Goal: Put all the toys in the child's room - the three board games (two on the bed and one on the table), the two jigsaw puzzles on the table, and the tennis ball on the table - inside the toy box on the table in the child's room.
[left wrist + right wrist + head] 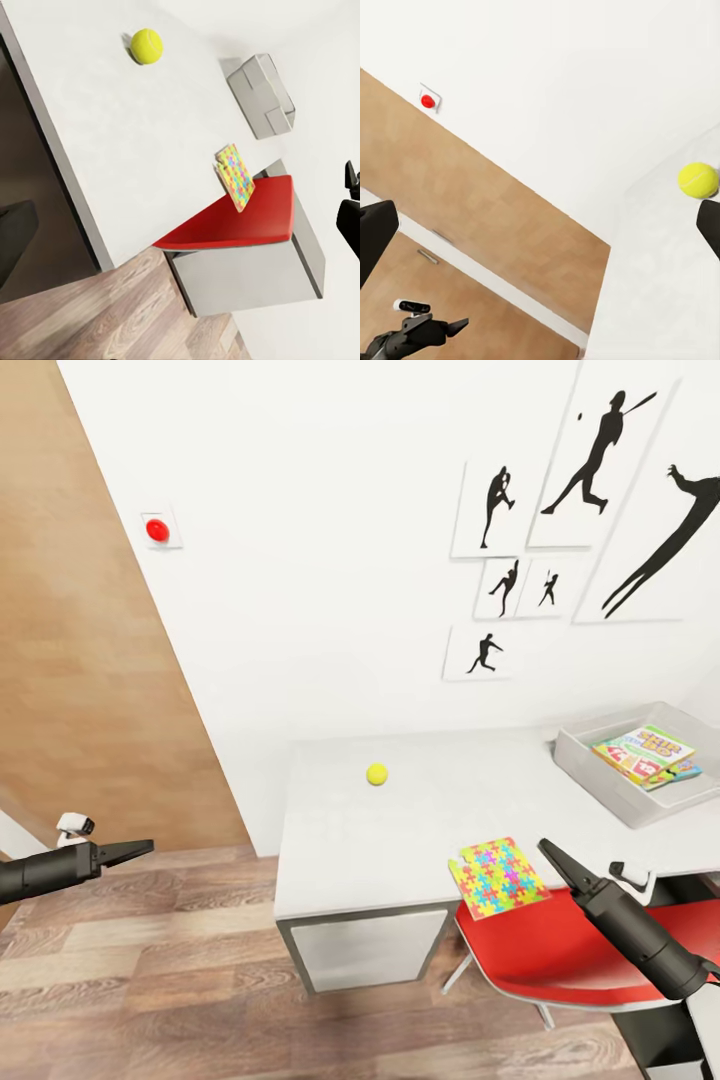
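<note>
A yellow tennis ball (pixel 376 773) lies on the white table (pixel 420 830), towards its left half. A colourful jigsaw puzzle (pixel 497 876) rests at the table's front edge and overhangs it slightly. The grey toy box (pixel 640 800) stands at the table's right end with colourful board games (pixel 645 753) inside. My right gripper (pixel 552 855) hovers just right of the puzzle, open and holding nothing. My left gripper (pixel 140 850) hangs over the floor well left of the table, open and holding nothing. The left wrist view shows the ball (pixel 147 45), puzzle (pixel 236 176) and box (pixel 262 97).
A red chair (pixel 560 950) is tucked under the table's front right, below my right arm. A wooden door panel (pixel 90 690) stands at the left, beside a white wall with a red button (pixel 157 529) and silhouette posters (pixel 590 510). Wood floor (pixel 150 980) spreads left of the table.
</note>
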Controlling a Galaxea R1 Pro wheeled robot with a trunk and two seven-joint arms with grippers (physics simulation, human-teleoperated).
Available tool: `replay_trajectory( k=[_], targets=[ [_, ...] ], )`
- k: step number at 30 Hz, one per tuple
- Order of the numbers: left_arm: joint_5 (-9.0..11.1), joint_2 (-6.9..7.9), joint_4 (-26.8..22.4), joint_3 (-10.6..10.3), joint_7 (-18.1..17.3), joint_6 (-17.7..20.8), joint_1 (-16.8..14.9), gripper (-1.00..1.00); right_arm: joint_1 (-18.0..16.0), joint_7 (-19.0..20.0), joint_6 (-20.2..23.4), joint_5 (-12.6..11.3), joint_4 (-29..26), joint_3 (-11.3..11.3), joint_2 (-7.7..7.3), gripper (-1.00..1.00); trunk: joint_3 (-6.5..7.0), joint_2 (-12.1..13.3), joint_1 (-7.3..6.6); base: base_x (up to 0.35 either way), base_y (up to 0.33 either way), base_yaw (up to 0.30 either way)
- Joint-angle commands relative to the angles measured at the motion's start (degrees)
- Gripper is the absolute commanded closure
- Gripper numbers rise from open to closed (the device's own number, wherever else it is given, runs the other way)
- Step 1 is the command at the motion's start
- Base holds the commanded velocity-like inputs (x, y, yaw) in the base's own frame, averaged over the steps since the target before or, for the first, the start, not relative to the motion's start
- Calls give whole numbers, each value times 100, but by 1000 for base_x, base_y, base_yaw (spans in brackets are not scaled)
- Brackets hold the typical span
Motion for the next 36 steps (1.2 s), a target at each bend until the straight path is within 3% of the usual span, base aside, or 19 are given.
replay_trajectory(
  k=[1,21,26,29,36],
  targets=[
    [-3,6,0,-2,-23,88,-4,-100,-4,32,31,-28,-1,-4,-1,-100,-1,-10,3,0,-4,0],
    [-6,-8,-10,-4,-23,153,-4,-100,-3,183,1,-16,-1,-4,-14,-100,189,-10,3,-2,-5,0],
    [-10,-21,-36,-8,-23,147,-4,-100,0,377,-88,-10,-1,-4,-21,-100,237,-10,3,-96,-201,0],
    [-11,-27,-52,-16,-23,144,-4,-100,70,599,-372,-9,-1,-18,-40,-100,266,-10,3,-110,-270,0],
    [-12,-38,-61,-43,-23,135,-4,-100,157,729,-504,-10,-1,-32,-48,-100,333,-10,3,-45,-303,0]
  ],
)
